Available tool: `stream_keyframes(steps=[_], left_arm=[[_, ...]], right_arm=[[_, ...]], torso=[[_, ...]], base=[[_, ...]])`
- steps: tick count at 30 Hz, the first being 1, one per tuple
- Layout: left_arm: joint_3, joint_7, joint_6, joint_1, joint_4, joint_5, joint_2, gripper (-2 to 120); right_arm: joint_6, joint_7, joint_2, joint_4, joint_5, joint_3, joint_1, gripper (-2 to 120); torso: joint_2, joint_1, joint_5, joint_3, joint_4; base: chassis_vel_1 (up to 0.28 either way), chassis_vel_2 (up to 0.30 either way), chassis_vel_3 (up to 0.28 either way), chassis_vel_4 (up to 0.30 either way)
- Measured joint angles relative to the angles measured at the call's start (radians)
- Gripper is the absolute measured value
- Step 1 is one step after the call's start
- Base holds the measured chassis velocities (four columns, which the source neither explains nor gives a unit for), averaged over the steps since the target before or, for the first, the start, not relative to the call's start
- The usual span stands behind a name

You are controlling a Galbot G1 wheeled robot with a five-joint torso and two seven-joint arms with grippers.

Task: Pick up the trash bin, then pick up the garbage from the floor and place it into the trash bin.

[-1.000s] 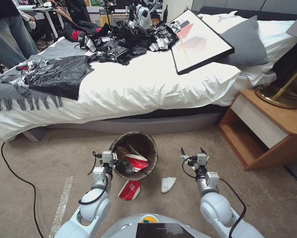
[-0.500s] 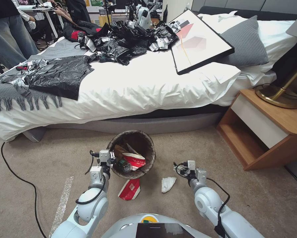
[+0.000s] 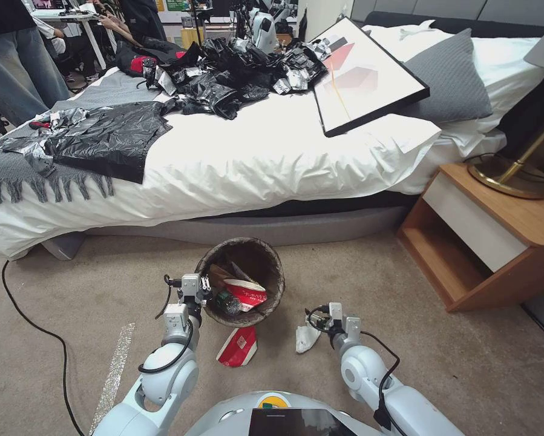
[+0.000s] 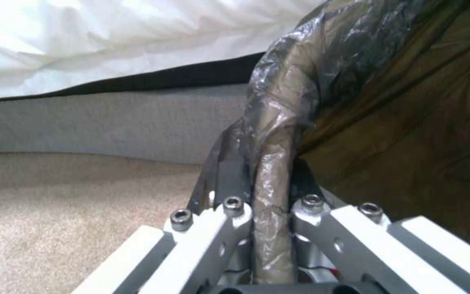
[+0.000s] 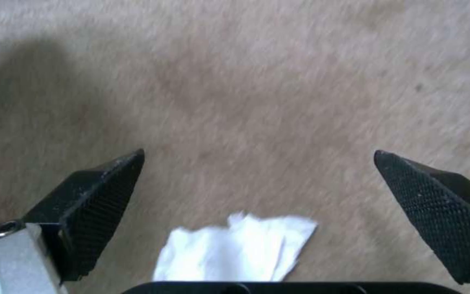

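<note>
The trash bin [image 3: 270,261], lined with a dark bag, hangs tilted toward me just in front of the bed. My left gripper [image 3: 200,292] is shut on its near-left rim. In the left wrist view my left gripper [image 4: 265,179] clamps the bag-covered rim [image 4: 278,139]. Inside the bin lie a red-white carton [image 3: 248,295], a clear bottle [image 3: 229,303] and brown paper. On the carpet lie another red-white carton [image 3: 238,348] and a crumpled tissue [image 3: 306,339]. My right gripper [image 3: 314,319] is open just above the tissue [image 5: 235,253], its fingers [image 5: 96,204] spread wide to either side.
The bed [image 3: 223,163] with its white sheet, black bags and a framed picture stands right behind the bin. A wooden nightstand [image 3: 495,236] is at the right. A black cable [image 3: 29,321] and a tape strip [image 3: 114,369] cross the carpet at the left.
My right arm has drawn back and to the left, bringing its open gripper down over the tissue. The bin, held by the left gripper, has shifted slightly left.
</note>
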Motion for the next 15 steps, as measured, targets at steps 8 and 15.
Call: stream_keyframes(steps=[8, 15], left_arm=[[0.003, 0.000, 0.001, -0.009, 0.002, -0.003, 0.001, 2], [0.004, 0.000, 0.001, -0.009, 0.004, -0.003, -0.001, 2]], right_arm=[[-0.041, 0.027, 0.002, -0.008, 0.053, -0.019, -0.007, 100], [-0.067, 0.044, -0.004, -0.009, 0.085, -0.027, -0.010, 100]], torso=[[0.000, 0.000, 0.0000, 0.000, 0.0000], [0.000, 0.000, 0.0001, 0.000, 0.0000]], base=[[0.000, 0.000, 0.000, 0.000], [0.000, 0.000, 0.000, 0.000]])
